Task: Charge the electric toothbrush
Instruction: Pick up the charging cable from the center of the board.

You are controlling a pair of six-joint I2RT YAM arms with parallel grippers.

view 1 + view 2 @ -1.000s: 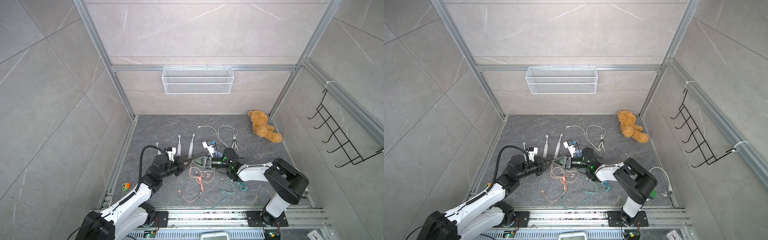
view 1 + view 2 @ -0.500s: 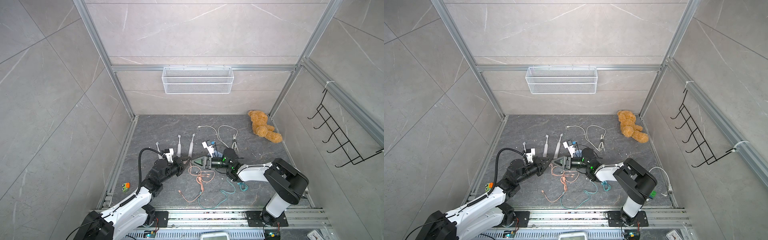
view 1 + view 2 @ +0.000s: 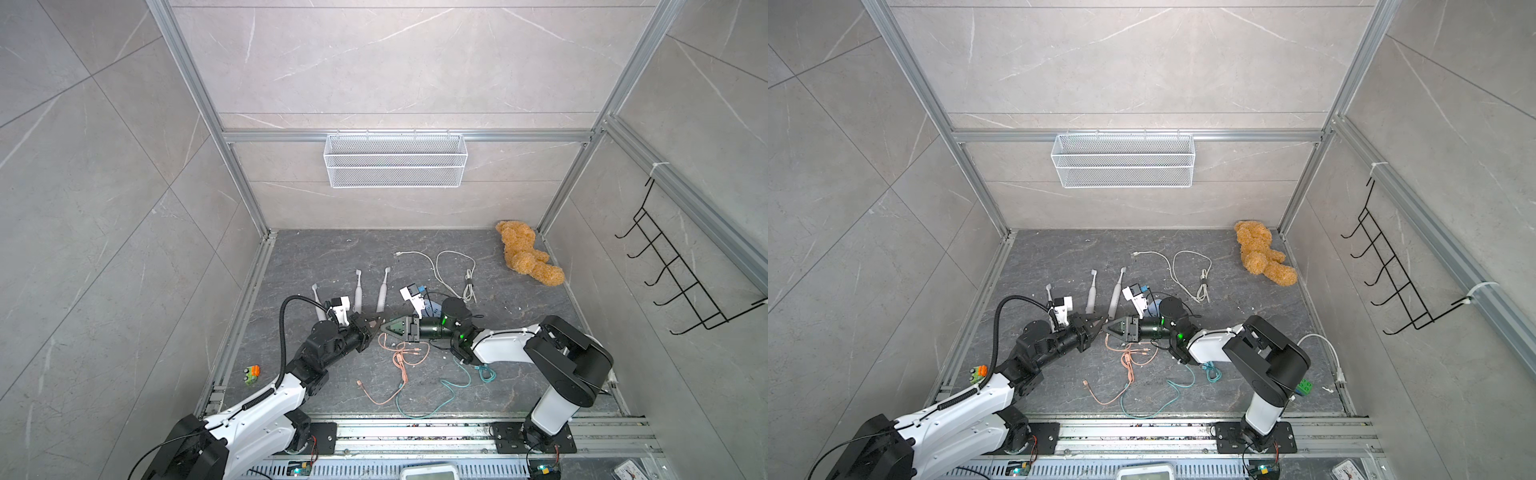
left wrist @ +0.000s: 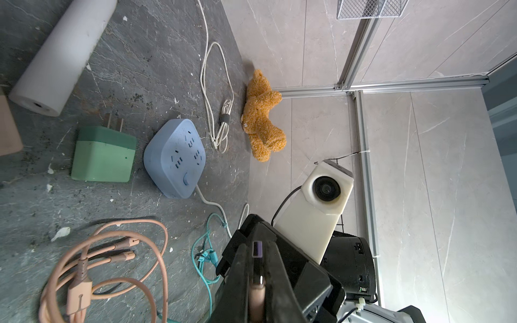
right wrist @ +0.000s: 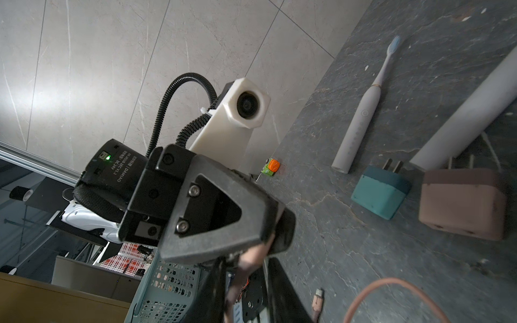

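In a top view, left gripper [image 3: 378,324] and right gripper [image 3: 387,327] meet tip to tip; electric toothbrushes [image 3: 357,293] lie on floor [image 3: 332,257] just behind. Left wrist: left gripper clamps pink plug [image 4: 257,293]; power strip [image 4: 174,158] beyond. Right wrist: left gripper obstructs; whether right gripper is closed cannot be told

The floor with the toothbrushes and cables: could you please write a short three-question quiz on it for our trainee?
1. How many toothbrushes lie on the floor in both top views?
2. True or false: the blue power strip lies beside a green adapter.
3. Which cable is held in the shut jaws of the left gripper? A the white one, B the pink cable, C the teal one.
Key: 1 three; 2 true; 3 B.
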